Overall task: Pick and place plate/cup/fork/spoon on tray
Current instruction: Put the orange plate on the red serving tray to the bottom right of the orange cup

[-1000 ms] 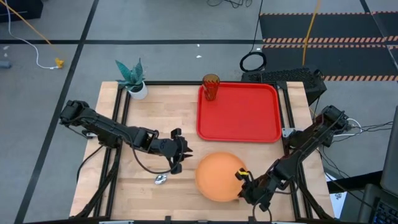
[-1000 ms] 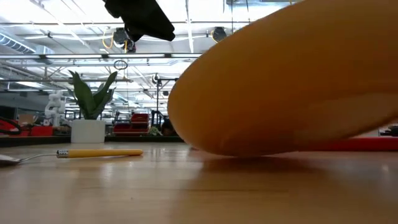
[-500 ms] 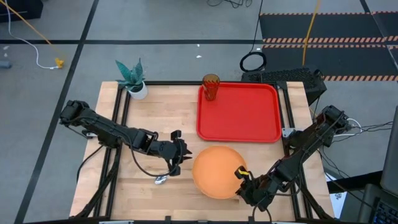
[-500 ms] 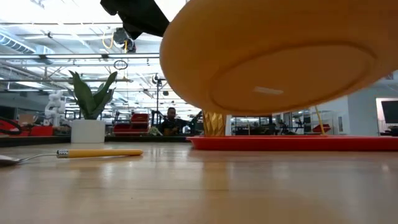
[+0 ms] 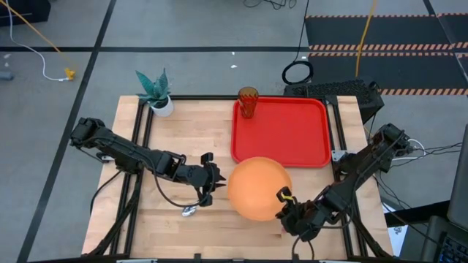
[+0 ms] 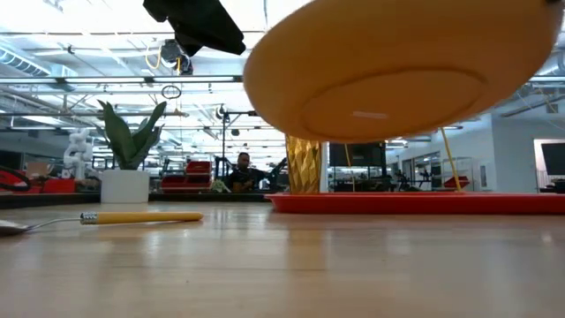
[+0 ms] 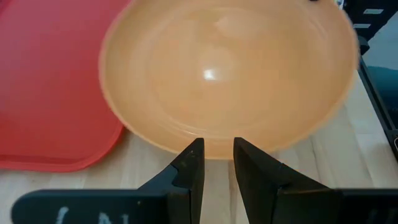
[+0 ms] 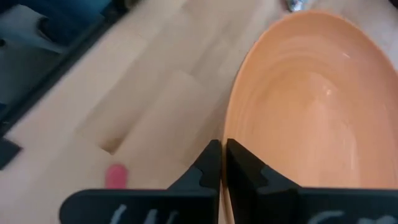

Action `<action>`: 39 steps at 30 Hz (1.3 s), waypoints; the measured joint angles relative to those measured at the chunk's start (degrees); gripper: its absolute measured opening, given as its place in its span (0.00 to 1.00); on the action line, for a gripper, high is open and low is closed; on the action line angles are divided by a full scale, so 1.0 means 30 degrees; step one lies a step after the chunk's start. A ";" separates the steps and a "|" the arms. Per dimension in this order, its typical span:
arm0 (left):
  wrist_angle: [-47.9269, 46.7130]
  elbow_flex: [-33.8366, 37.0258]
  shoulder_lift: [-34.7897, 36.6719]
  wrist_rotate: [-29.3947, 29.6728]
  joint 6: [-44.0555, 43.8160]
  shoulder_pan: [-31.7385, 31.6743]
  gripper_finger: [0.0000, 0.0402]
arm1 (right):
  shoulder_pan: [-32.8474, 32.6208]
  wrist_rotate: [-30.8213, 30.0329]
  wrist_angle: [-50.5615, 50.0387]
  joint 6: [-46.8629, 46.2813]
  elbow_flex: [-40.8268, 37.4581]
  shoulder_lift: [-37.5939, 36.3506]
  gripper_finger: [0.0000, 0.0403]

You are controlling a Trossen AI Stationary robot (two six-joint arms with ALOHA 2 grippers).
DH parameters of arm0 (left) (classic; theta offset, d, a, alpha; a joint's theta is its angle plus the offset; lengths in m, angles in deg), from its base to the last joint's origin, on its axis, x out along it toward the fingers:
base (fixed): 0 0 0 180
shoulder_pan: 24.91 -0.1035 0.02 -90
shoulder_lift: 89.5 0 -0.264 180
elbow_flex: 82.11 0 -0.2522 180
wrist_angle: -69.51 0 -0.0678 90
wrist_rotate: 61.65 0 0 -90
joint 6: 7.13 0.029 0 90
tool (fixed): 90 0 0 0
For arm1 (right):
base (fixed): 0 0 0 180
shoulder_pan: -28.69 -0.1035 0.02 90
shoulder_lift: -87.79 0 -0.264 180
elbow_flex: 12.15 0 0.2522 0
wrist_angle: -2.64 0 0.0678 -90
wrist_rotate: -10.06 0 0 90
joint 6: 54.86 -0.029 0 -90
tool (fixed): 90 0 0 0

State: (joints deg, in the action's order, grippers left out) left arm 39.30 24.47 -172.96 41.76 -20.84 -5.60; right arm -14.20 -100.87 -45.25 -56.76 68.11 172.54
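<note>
Two dark arms reach over a pale wooden table [image 5: 175, 124] in the high view. The right gripper [image 5: 282, 199] pinches the near rim of the plate [image 5: 257, 187], a smooth round orange disc, its far edge just overlapping the near rim of the tray [image 5: 281, 131]. That tray is glossy red plastic with rounded corners, and the cup [image 5: 248, 101], ribbed and amber, stands in its far-left corner. The left gripper [image 5: 208, 186] hangs above the spoon [image 5: 190, 210], fingers a little apart. A white pot with a teal plant [image 5: 156, 93] sits at the far-left corner, grey floor all round.

Down to the low view: the plate [image 6: 397, 71] is clear of the wood, its underside showing a shallow ring. Beneath it stand the faceted cup [image 6: 304, 164] and the tray's edge [image 6: 415, 202]. The spoon's yellow handle [image 6: 141, 216] lies flat on the grain; a bright workshop with a seated person lies beyond.

Left wrist view: the fingers [image 7: 186, 171] stand slightly parted, empty, with the plate [image 7: 230, 68] ahead, beside the tray [image 7: 50, 87].

Right wrist view: the fingers [image 8: 210, 165] are clamped together on the plate's rim [image 8: 298, 118]. A pink-red handle end [image 8: 115, 177] lies on the wood; I cannot tell what it is.
</note>
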 joint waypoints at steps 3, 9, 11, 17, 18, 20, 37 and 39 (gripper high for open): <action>0.0000 0.0000 0.0000 0.0001 0.0000 0.0000 0.22 | 0.0496 -0.0094 -0.0950 -0.0470 0.0101 0.0000 0.00; -0.0001 0.0000 0.0000 0.0001 0.0117 0.0000 0.22 | 0.1985 -0.0096 -0.2783 -0.2372 0.0102 0.0000 0.00; -0.0007 0.0000 0.0000 0.0008 0.0174 0.0000 0.22 | 0.2501 -0.0099 -0.3469 -0.2768 0.0102 0.0000 0.00; -0.0004 0.0000 0.0000 0.0008 0.0167 0.0000 0.22 | 0.3928 -0.0999 -0.5227 -0.3214 0.0102 0.0000 0.00; -0.0007 0.0000 0.0000 0.0008 0.0167 0.0000 0.22 | 0.4197 -0.1087 -0.5470 -0.3214 0.0102 0.0000 0.00; -0.0007 0.0000 0.0000 0.0008 0.0167 0.0000 0.22 | 0.4780 -0.1105 -0.5805 -0.3259 0.0102 0.0000 0.00; -0.0187 0.0000 0.0000 0.0011 0.0153 0.0000 0.22 | 0.8621 -0.2587 -0.4965 -0.5076 -0.1085 -0.0007 0.00; -0.0319 0.0000 0.0000 0.0008 0.0153 0.0000 0.22 | 0.8940 -0.2618 -0.4405 -0.5098 -0.1571 -0.0007 0.00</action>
State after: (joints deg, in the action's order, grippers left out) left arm 38.34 24.47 -172.96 41.78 -20.38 -5.60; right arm 12.62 -108.72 -58.46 -72.06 63.40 172.52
